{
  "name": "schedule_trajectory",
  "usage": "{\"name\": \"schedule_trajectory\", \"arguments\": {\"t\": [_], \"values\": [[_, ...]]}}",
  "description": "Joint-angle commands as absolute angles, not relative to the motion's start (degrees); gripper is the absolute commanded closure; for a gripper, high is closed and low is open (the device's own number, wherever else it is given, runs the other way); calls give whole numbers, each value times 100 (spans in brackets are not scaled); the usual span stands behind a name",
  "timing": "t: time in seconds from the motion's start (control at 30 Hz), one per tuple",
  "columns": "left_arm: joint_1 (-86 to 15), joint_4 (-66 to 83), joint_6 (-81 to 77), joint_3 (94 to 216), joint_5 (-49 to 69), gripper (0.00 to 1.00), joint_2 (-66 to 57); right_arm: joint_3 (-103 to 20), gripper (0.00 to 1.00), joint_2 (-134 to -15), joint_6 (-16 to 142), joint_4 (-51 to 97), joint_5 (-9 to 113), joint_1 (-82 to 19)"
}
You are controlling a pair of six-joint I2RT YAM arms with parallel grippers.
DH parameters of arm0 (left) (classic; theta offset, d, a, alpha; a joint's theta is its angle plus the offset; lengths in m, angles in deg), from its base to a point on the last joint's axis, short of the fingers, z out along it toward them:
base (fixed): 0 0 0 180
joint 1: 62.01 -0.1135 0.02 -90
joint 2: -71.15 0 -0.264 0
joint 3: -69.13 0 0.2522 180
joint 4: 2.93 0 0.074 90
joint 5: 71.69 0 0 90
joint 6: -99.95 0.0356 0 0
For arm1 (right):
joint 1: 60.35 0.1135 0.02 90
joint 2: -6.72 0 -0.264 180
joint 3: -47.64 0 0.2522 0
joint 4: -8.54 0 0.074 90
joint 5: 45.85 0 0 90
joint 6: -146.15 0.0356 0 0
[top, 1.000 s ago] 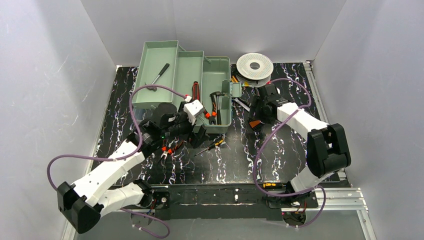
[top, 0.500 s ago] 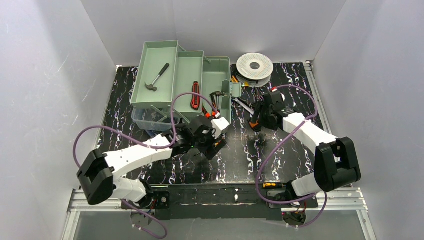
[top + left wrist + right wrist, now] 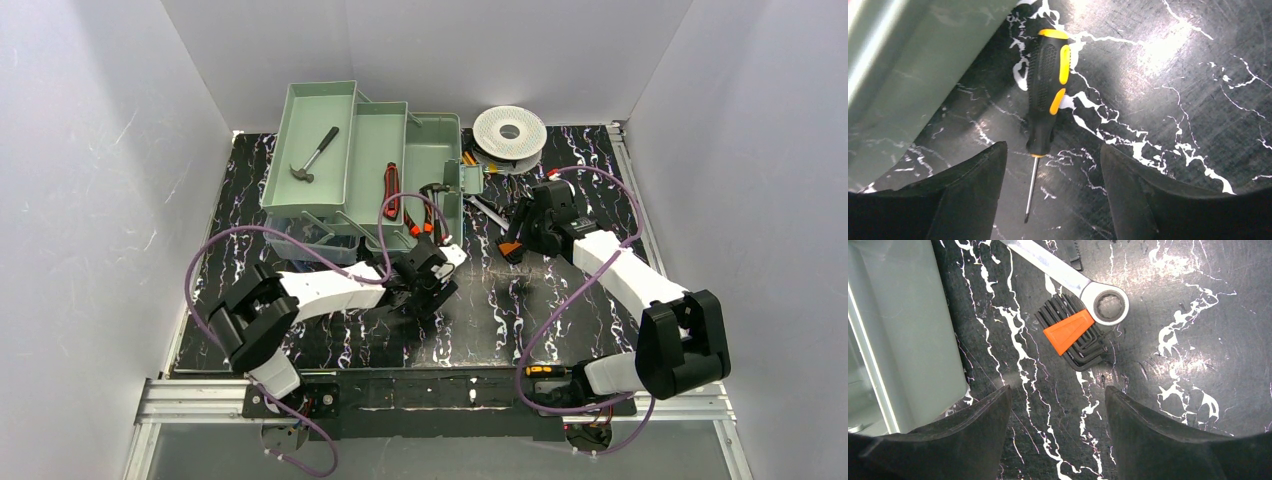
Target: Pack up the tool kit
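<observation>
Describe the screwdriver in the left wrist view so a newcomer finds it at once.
Start at the sage-green toolbox; the left gripper hovers just off its near wall, above the black marbled table. Below its open jaws the screwdriver lies flat: black handle with yellow inlays, thin bare shaft, unlike the orange-tagged hex keys and steel wrench further right.

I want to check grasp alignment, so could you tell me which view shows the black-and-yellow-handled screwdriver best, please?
The left wrist view: the black-and-yellow-handled screwdriver lies whole on the black marbled table, its shaft inside the open left claw. In the top external view that claw covers it; the right wrist view does not show it.
</observation>
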State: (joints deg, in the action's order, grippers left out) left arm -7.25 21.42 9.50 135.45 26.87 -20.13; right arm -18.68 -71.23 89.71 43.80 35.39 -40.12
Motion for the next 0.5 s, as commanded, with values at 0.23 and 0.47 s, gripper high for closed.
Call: {"name": "schedule_trajectory", "arguments": {"t": [0.23, 0.47], "values": [[-702, 1717, 292, 13721, 2302, 86, -2847, -1819, 25, -6903, 8916, 4310, 3447, -4084], [-708, 2164, 361, 13826, 2122, 100, -2240, -1749, 25, -6755, 8937, 4348, 3421, -4093]]}}
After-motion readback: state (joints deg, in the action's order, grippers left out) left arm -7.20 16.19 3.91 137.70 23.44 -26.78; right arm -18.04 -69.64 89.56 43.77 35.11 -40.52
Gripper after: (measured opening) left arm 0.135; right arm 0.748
